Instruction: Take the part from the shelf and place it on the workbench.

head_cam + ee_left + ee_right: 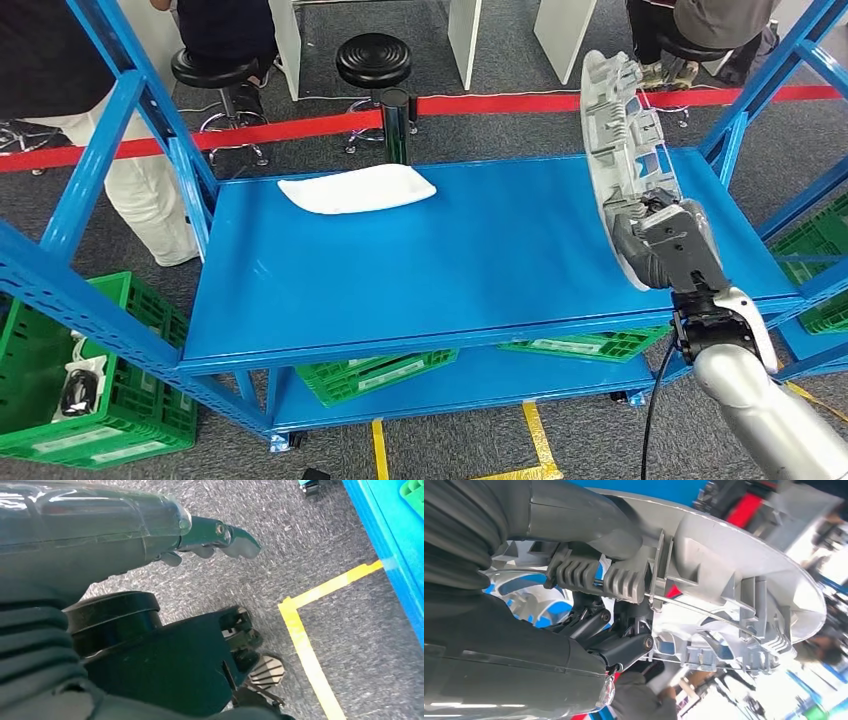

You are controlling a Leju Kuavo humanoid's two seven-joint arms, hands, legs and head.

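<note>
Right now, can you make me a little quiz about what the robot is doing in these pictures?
1. True or false: the right hand holds the round grey part up on its edge, above the blue shelf.
2. What lies flat on the far side of the blue shelf? A) a white tray B) a red box C) a yellow cup
3. Fill in: the left hand hangs down over grey floor marked with ____ tape.

Key
1. True: the hand grips the part's lower edge.
2. A.
3. Yellow. That hand holds nothing.
</note>
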